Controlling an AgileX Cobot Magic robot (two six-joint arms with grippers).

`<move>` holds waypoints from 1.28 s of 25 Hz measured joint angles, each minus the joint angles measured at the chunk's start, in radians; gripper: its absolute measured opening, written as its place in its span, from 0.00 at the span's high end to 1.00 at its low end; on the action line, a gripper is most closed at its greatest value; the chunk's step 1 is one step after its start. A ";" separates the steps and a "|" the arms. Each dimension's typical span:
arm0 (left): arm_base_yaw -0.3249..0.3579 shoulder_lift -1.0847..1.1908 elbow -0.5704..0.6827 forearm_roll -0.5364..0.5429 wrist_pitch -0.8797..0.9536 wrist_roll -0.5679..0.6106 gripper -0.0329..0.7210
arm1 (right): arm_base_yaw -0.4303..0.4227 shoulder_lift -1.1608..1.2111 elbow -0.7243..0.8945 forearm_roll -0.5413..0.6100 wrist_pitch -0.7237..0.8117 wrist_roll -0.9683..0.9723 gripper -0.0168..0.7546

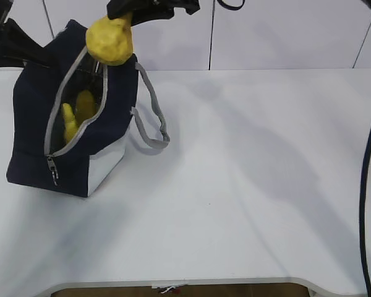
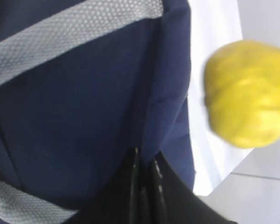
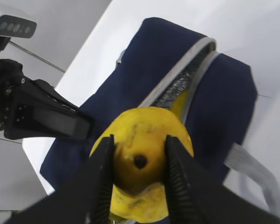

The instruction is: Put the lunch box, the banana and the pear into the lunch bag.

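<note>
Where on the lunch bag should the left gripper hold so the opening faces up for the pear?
Probably the top back edge of the lunch bag, approached from the left and behind, where the left gripper already sits. The zipper opening runs up the front, so a hold behind leaves it clear for the pear that the right gripper carries above it.

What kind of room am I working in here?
Probably a lab or test bench rather than a home: a bare white table, plain white wall panels behind it, and only the lunch bag on it.
</note>
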 joint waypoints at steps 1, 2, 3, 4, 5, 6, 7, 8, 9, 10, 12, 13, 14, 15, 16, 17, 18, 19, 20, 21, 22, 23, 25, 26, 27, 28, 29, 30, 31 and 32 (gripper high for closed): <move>0.000 0.000 0.000 -0.010 0.000 0.000 0.95 | 0.000 0.009 0.000 0.019 -0.012 -0.005 0.66; 0.000 0.000 0.000 -0.015 0.000 0.000 0.95 | 0.000 0.024 0.000 0.033 -0.021 -0.007 0.66; 0.000 0.000 0.000 -0.021 0.000 0.000 0.95 | 0.000 0.037 0.000 0.050 -0.035 -0.008 0.66; 0.000 0.000 0.000 -0.022 0.000 0.000 0.95 | 0.000 0.050 0.000 0.065 -0.049 -0.008 0.66; 0.000 0.000 0.000 -0.025 0.000 0.000 0.95 | 0.000 0.066 0.002 0.075 -0.060 -0.011 0.66; 0.000 0.000 0.000 -0.025 0.000 0.000 0.95 | 0.000 0.083 0.004 0.084 -0.066 -0.011 0.66; 0.000 0.000 0.000 -0.027 0.000 0.000 0.95 | 0.000 0.095 0.006 0.091 -0.076 -0.013 0.66; 0.000 0.000 0.000 -0.027 0.000 0.000 0.95 | 0.002 0.109 0.006 0.095 -0.083 -0.013 0.66; 0.000 0.000 0.000 -0.028 0.000 0.000 0.95 | 0.006 0.119 0.008 0.097 -0.089 -0.013 0.66; 0.000 0.000 0.000 -0.030 0.000 0.000 0.95 | 0.011 0.129 0.008 0.099 -0.099 -0.014 0.65; 0.000 0.000 0.000 -0.032 0.000 0.000 0.95 | 0.027 0.143 0.008 0.104 -0.117 -0.023 0.62; 0.000 0.000 0.000 -0.033 0.000 0.000 0.95 | 0.035 0.148 0.008 0.104 -0.122 -0.028 0.59; 0.000 0.000 0.000 -0.034 0.000 0.000 0.95 | 0.040 0.156 0.008 0.104 -0.127 -0.031 0.55; 0.000 0.000 0.000 -0.034 0.000 0.000 0.95 | 0.043 0.163 0.008 0.106 -0.129 -0.033 0.50; 0.002 0.000 0.000 -0.034 0.000 0.000 0.95 | 0.044 0.165 0.008 0.106 -0.129 -0.035 0.43; 0.002 0.000 0.000 -0.034 0.000 0.000 0.95 | 0.047 0.167 0.008 0.106 -0.129 -0.035 0.37; 0.002 0.000 0.000 -0.036 0.000 0.000 0.95 | 0.047 0.167 0.008 0.106 -0.122 -0.037 0.32; 0.002 0.000 0.000 -0.036 0.000 0.000 0.95 | 0.042 0.167 0.008 0.106 -0.111 -0.037 0.27; 0.002 0.000 0.000 -0.036 0.000 0.000 0.95 | 0.036 0.163 0.008 0.104 -0.096 -0.038 0.24; 0.002 0.000 0.000 -0.036 0.000 0.000 0.95 | 0.029 0.158 0.008 0.098 -0.071 -0.038 0.23; 0.002 0.000 0.000 -0.036 0.000 0.000 0.95 | 0.024 0.152 0.008 0.091 -0.044 -0.038 0.23; 0.002 0.000 0.000 -0.036 0.000 -0.002 0.95 | 0.020 0.140 0.008 0.079 -0.018 -0.038 0.22; 0.002 0.000 0.000 -0.036 0.000 -0.002 0.95 | 0.015 0.112 0.008 0.021 0.038 -0.027 0.22; 0.002 0.000 0.000 -0.036 0.000 -0.002 0.95 | 0.013 0.095 0.008 -0.010 0.058 -0.017 0.22; 0.002 0.000 0.000 -0.036 0.000 -0.002 0.95 | 0.013 0.077 0.008 -0.047 0.067 -0.007 0.22; 0.002 0.000 0.000 -0.036 0.000 -0.002 0.95 | 0.013 0.063 0.008 -0.081 0.073 -0.001 0.22; 0.002 0.000 0.000 -0.036 0.000 -0.002 0.95 | 0.013 0.050 0.008 -0.108 0.078 0.006 0.22; 0.002 0.000 0.000 -0.036 0.000 -0.002 0.95 | 0.013 0.040 0.008 -0.128 0.082 0.012 0.22; 0.002 0.000 0.000 -0.036 0.000 -0.002 0.95 | 0.013 0.036 0.006 -0.144 0.083 0.016 0.22; 0.002 0.000 0.000 -0.036 0.000 -0.003 0.95 | 0.013 0.031 0.006 -0.154 0.084 0.020 0.23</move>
